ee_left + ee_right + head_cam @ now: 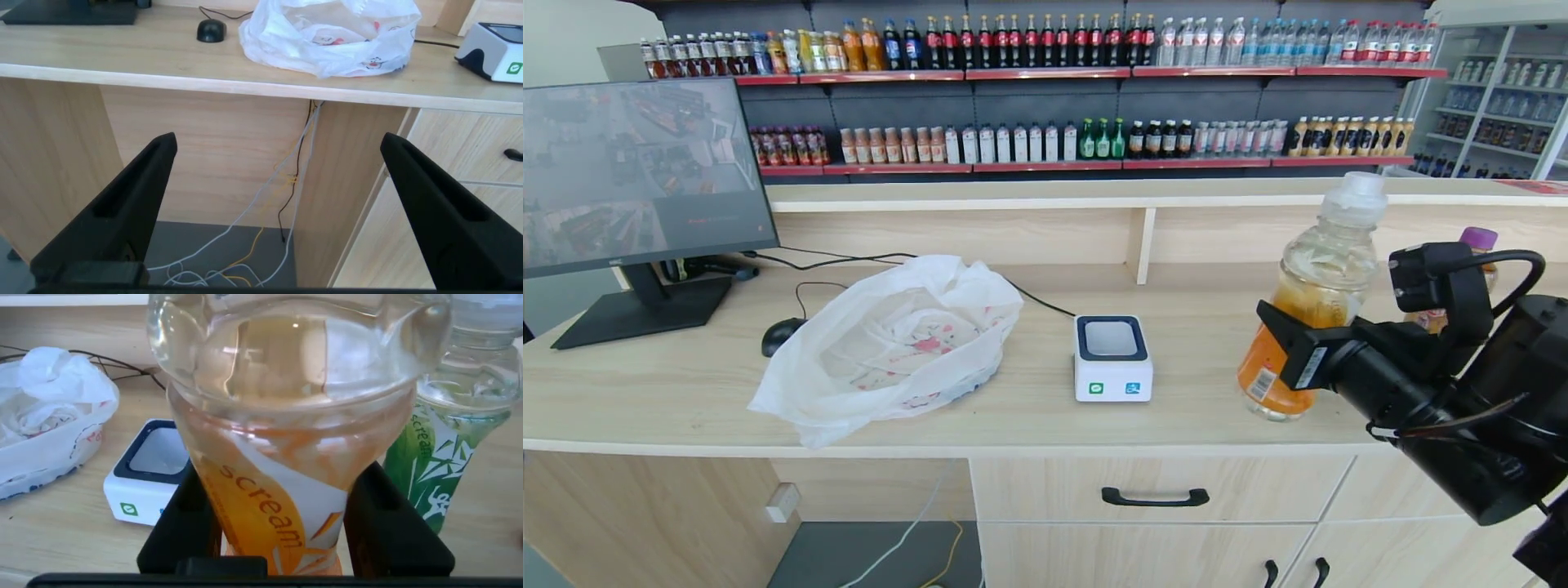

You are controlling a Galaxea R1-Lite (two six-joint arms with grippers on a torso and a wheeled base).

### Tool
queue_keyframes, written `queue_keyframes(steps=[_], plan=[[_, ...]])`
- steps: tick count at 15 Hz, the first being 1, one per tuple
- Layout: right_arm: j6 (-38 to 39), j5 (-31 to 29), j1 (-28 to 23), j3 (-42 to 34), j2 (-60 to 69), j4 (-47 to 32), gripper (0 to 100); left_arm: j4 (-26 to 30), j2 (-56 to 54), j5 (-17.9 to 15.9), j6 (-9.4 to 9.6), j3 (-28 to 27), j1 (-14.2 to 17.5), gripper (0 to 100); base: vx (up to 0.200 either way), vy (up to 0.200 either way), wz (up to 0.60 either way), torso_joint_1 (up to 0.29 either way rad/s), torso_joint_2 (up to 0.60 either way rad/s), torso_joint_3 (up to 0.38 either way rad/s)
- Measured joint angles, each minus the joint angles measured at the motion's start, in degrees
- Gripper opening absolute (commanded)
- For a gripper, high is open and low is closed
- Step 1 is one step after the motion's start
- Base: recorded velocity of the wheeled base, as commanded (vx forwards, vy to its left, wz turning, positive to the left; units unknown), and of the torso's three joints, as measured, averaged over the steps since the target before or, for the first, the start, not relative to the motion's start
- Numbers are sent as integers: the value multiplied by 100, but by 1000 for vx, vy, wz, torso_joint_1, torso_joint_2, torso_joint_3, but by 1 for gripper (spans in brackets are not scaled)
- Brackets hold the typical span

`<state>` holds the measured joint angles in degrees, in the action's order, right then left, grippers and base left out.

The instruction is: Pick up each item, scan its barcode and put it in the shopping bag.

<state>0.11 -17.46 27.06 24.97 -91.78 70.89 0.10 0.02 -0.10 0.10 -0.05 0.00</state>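
Right gripper (1297, 353) is clamping the orange drink bottle (1327, 269) mid-body, upright, at the scanner's (1112, 358) 3 o'clock. Judgement: while carrying it toward 9 o'clock, be tilting its barcode (1262, 382) squarely toward the scanner's face.

Pale wooden counter (645, 392). Directly on it, left to right: monitor (637, 171) on black stand, far left; black mouse (782, 335); white shopping bag (890, 347) (crumpled, mouth open); white barcode scanner (1112, 358), centre; purple-capped bottle (1478, 239), far right, mostly hidden.
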Motion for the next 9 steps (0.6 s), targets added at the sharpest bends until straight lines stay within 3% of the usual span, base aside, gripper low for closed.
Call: queue_keyframes(steps=[7, 9], plan=[[167, 890, 471, -171, 151, 11, 0, 0, 0, 0, 0, 0, 2, 100, 0, 0, 0, 0, 0, 0], [166, 1464, 691, -204, 143, 99, 0, 0, 0, 2, 0, 2, 2, 100, 0, 0, 0, 0, 0, 0]])
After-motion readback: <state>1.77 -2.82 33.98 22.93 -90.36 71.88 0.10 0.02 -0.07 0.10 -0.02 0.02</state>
